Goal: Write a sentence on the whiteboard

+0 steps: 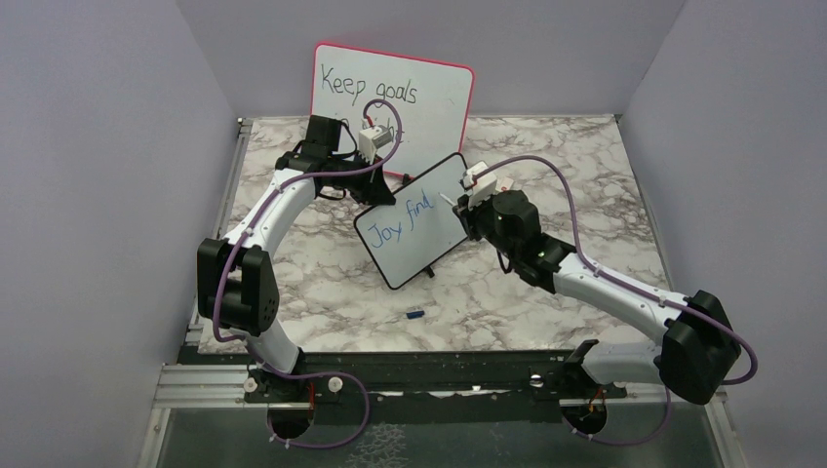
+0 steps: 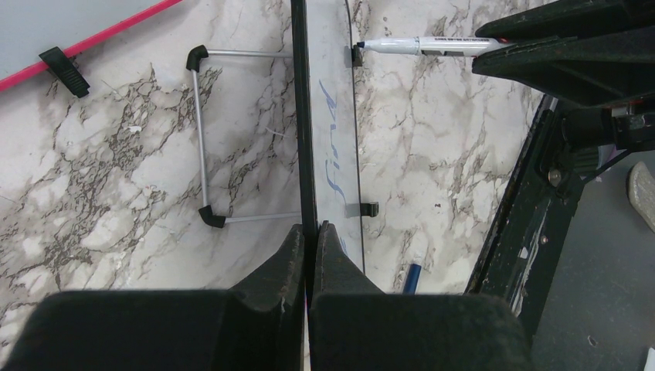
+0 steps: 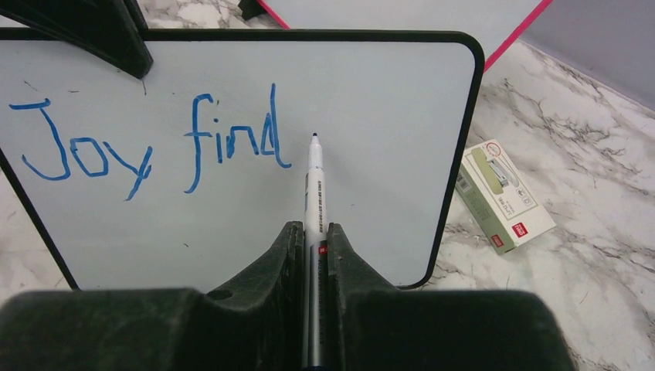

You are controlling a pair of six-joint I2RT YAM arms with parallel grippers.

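The black-framed whiteboard [image 1: 419,234] stands tilted mid-table, with the sentence [image 3: 154,147] in blue reading "Joy find". My left gripper [image 2: 310,228] is shut on the whiteboard's top edge near its left corner; in the top view the left gripper [image 1: 382,200] sits behind the board. My right gripper [image 3: 313,228] is shut on a white marker [image 3: 314,185]. The marker's blue tip points at the board just right of the "d"; it does not touch. The left wrist view shows the board [image 2: 332,116] edge-on, with the marker [image 2: 421,46] just short of its face.
A larger pink-framed whiteboard [image 1: 390,93] reading "Keep goals" stands in front of the back wall. A small green-and-white box [image 3: 502,193] lies on the marble table right of the black-framed board. A blue marker cap [image 1: 414,314] lies in front of it. Purple walls enclose the table.
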